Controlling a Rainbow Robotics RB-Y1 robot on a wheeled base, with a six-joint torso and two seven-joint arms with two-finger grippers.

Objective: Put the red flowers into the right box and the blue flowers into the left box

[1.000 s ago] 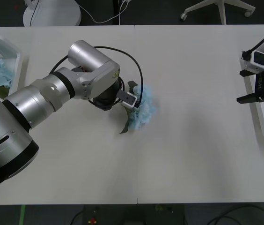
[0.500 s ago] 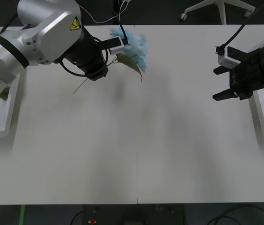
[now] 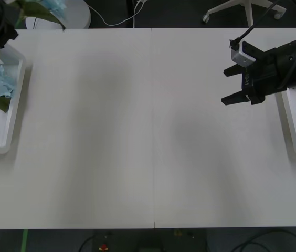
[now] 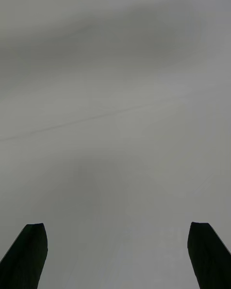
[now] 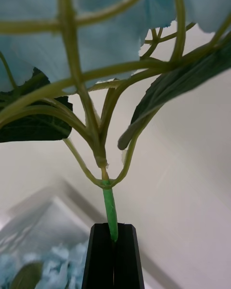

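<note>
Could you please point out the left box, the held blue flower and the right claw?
left box [image 3: 17, 100]: front view, right rim.
held blue flower [image 5: 110, 211]: left wrist view, green stem.
right claw [image 3: 230, 85]: front view, between fingertips.

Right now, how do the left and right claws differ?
The left claw is shut on the green stem of a blue flower, held near the left box; the right claw is open and holds nothing. The left claw sits at the table's far left corner; the right claw hovers over bare table beside the right box. Both have black fingers.
</note>
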